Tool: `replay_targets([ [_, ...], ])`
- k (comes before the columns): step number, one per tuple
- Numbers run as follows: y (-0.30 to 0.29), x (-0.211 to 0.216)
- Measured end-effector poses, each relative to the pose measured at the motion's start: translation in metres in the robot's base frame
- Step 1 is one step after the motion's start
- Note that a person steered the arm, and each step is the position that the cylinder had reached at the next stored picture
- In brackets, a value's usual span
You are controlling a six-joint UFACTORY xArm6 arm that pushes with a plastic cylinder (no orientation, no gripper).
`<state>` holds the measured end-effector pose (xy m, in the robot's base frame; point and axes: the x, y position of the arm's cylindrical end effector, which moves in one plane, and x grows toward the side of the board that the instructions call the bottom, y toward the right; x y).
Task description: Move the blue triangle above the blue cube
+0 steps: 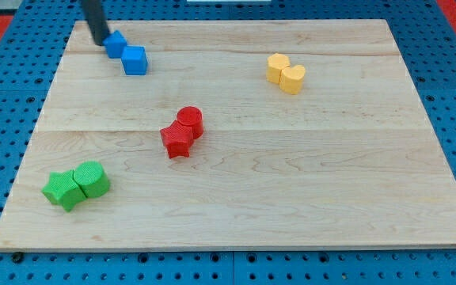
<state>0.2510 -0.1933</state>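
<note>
The blue cube [134, 60] sits near the top left of the wooden board [291, 166]. The blue triangle [115, 44] lies just up and to the left of the cube, touching or nearly touching its top-left corner. My tip [100, 39] stands right against the triangle's left side, at the board's top left. The rod rises from it out of the view's top.
A red cylinder [190, 120] and a red star block [178, 139] sit together at the middle. Two yellow blocks [285, 73] sit at the upper right. Two green blocks [76, 184] sit at the lower left. Blue pegboard surrounds the board.
</note>
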Motion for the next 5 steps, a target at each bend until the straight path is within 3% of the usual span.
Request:
replay_targets([
  [2, 0.001, -0.049],
  [5, 0.040, -0.051],
])
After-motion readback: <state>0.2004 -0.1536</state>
